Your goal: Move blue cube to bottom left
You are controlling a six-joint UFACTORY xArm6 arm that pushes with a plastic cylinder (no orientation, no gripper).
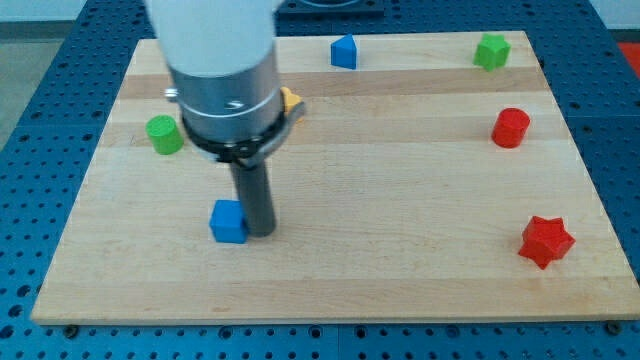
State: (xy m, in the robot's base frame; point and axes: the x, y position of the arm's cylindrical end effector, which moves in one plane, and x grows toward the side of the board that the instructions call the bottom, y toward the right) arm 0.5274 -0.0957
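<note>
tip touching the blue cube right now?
Touching, as far as the camera view shows: my tip sits flush against the right side of the blue cube, with no strip of board visible between them.

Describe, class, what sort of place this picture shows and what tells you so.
Probably a robotics lab bench: a wooden board on a blue perforated table, and my tip beside the blue cube.

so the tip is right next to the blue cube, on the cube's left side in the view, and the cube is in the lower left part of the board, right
Not quite. In the camera view my tip stands against the blue cube on its right side, not its left. The rest holds: the tip is right next to the cube, and the cube sits in the lower left part of the board.
</note>
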